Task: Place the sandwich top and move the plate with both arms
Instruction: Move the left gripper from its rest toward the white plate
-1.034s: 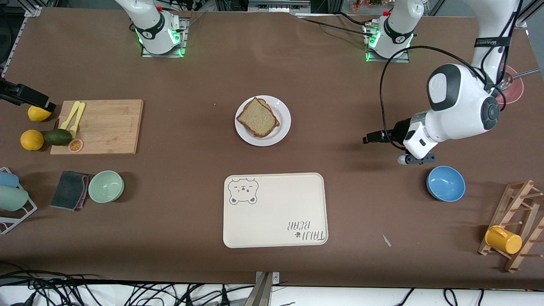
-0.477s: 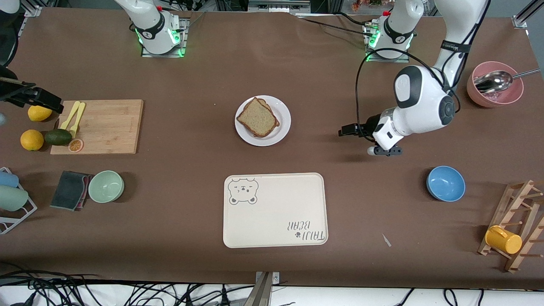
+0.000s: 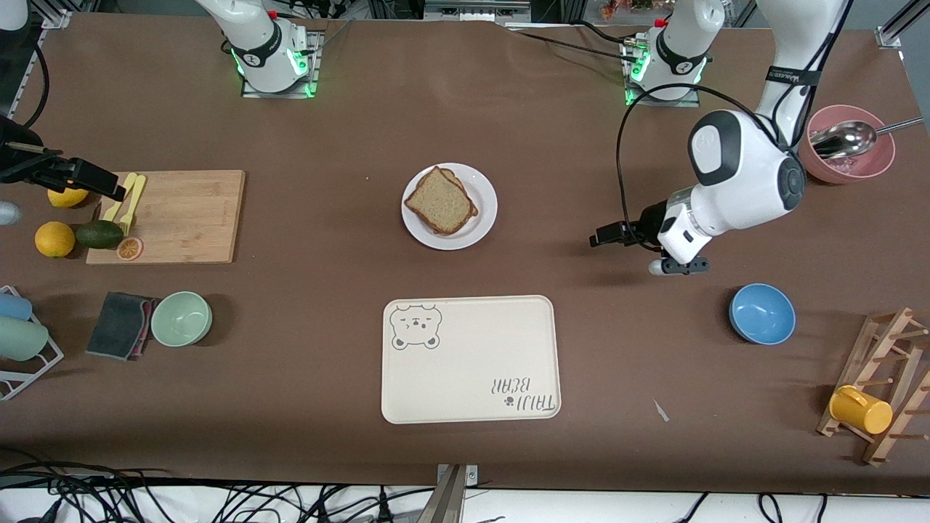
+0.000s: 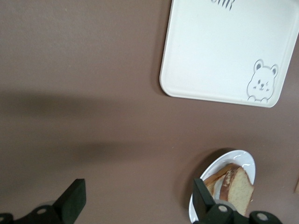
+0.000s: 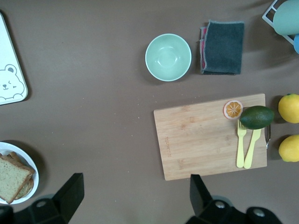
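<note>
The white plate [image 3: 484, 218] stands in the middle of the table. The brown sandwich top [image 3: 440, 200] lies on a stack of bread on it, with a lower slice peeking out. My left gripper [image 3: 607, 236] is open and empty over bare table between the plate and the blue bowl [image 3: 761, 314]. Its wrist view shows the gripper [image 4: 138, 203], the plate [image 4: 233, 155] and the bread [image 4: 238, 184] beside one finger. My right gripper [image 3: 98, 181] is open and empty over the cutting board's [image 3: 182, 214] edge. Its wrist view shows the gripper [image 5: 134, 193], the plate [image 5: 29, 161] and the bread [image 5: 13, 177].
A cream bear tray [image 3: 471, 359] lies nearer the front camera than the plate. A pink bowl with a spoon [image 3: 846, 156] and a rack with a yellow mug [image 3: 861, 410] stand at the left arm's end. A green bowl [image 3: 182, 318], a grey cloth [image 3: 120, 325], lemons and an avocado [image 3: 99, 234] are at the right arm's end.
My left gripper swung in toward the plate, then drew back a little toward its own end. My right gripper crept in over the cutting board's edge. The plate and bread have not moved.
</note>
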You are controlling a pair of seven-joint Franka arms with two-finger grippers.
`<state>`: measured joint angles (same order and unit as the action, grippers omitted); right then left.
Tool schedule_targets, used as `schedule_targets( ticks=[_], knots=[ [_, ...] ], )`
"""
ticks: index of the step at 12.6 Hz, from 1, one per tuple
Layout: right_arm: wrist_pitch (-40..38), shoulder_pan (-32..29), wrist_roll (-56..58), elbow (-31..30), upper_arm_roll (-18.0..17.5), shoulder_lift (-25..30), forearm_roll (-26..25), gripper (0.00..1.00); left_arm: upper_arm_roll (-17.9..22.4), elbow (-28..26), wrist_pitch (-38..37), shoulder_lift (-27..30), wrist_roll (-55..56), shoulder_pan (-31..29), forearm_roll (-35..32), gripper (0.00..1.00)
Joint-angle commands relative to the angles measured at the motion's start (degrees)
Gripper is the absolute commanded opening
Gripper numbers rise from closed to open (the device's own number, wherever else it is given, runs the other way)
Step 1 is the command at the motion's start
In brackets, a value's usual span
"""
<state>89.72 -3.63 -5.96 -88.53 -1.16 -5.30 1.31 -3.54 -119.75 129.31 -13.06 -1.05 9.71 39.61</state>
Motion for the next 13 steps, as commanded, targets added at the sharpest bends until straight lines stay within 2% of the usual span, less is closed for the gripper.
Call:
schedule_targets(
  ticks=[1,2,4,6,8,10,13],
  knots=[
    [0.3,-0.1,0.5,0.6,0.0,0.0,0.9,1.00,-0.2,0.5,-1.6,0.0,-0.4,-0.6,3.6,1.00],
    [-0.2,-0.1,0.4,0.5,0.0,0.0,1.0,1.00,-1.8,-0.1,-1.9,-0.2,-1.3,-1.9,3.6,1.00],
    [0.1,-0.2,0.5,0.6,0.1,0.3,0.5,1.00,-12.0,-4.6,-2.0,2.8,-2.6,-10.2,3.8,1.00],
    [0.1,-0.1,0.5,0.6,-0.1,0.3,-1.0,1.00,-13.4,-6.8,-1.6,4.0,-2.8,-10.2,4.3,1.00],
    [0.3,0.0,0.4,0.5,-0.1,0.1,-0.9,1.00,-14.2,-9.3,-0.1,4.1,-8.7,-7.3,13.9,1.00],
    [1.8,0.1,0.5,0.6,-0.2,-0.1,-1.0,1.00,-18.4,-11.8,4.7,3.1,-14.0,-6.8,21.5,1.00],
    [2.6,0.1,0.5,0.6,-0.1,-0.2,-0.9,1.00,-23.3,-11.8,12.2,-1.2,-15.3,-5.8,26.0,1.00]
  ],
)
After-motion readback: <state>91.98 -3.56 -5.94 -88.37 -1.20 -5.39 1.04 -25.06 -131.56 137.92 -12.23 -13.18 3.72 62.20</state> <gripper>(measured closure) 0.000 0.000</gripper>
